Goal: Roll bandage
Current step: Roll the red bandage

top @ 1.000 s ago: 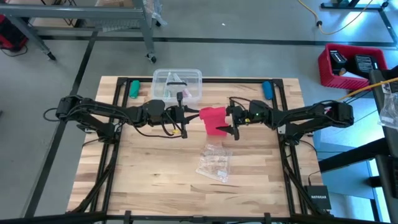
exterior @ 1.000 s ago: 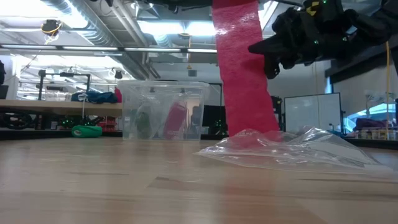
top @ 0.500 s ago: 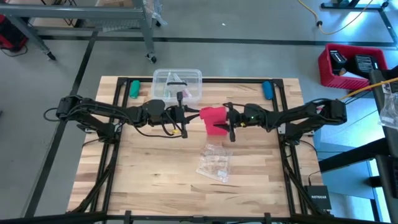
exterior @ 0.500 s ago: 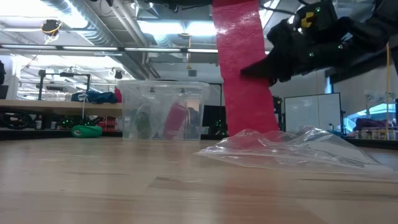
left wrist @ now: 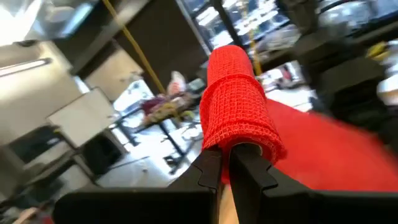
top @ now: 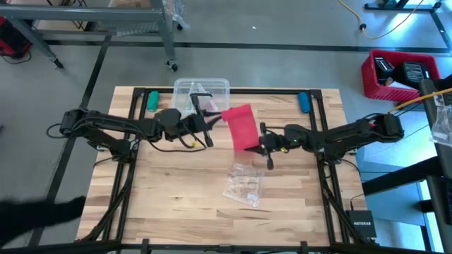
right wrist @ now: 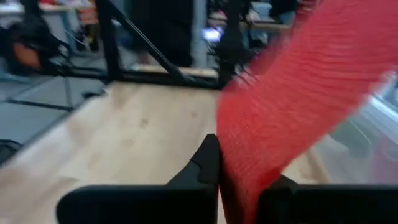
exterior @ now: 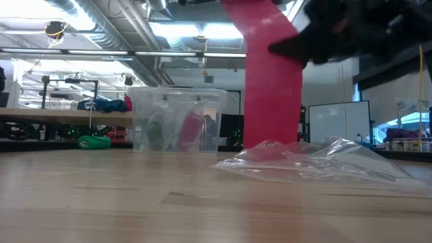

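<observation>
The long red-pink stretchy fabric bandage (top: 241,127) is suspended between both grippers above the table. Its rolled end is clamped in the left gripper (left wrist: 231,163); the hanging strip is pinched by the right gripper (right wrist: 239,167). Uneven tension could pull the strip free or loosen the roll.

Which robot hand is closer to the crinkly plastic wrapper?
Right. The right gripper hangs well above the wrapper, shut on the bandage. The left gripper is farther, near the clear box.
</observation>
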Robot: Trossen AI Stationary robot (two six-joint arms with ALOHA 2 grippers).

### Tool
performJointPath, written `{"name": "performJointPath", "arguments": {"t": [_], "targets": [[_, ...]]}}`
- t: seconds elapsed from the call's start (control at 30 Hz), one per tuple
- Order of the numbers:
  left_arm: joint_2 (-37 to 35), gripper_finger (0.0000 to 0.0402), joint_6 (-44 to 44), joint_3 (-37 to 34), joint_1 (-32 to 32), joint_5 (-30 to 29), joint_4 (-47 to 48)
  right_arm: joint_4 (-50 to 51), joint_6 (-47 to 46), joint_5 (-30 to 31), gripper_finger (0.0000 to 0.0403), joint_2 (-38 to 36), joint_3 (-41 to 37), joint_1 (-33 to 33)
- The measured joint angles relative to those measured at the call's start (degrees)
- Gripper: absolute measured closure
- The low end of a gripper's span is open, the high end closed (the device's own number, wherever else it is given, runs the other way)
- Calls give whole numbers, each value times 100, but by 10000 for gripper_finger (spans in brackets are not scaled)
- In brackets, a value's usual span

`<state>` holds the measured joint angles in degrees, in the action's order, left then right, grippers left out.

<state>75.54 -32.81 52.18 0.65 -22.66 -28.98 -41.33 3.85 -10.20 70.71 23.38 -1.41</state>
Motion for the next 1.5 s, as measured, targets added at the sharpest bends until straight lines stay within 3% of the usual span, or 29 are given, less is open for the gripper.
{"name": "performJointPath", "arguments": {"t": [0.2, 0.5, 0.93, 1.23, 1.5], "targets": [[-138, 389, -240, 0, 306, -273, -156, 786, -67, 355, 397, -539, 362, 539], [-78, 389, 133, -4, 628, -349, -485, 2705, -76, 945, 399, -486, 1540, 1374], [578, 389, 206, -22, 482, -500, -505, 3170, -128, 1846, 398, -484, 2755, 2342], [1349, 389, -166, -22, 71, -610, -503, 3135, -387, 1951, 398, -482, 3410, 2347], [1933, 389, -955, -22, -398, -635, -478, 3155, -430, 2014, 398, -478, 3862, 1712]]}}
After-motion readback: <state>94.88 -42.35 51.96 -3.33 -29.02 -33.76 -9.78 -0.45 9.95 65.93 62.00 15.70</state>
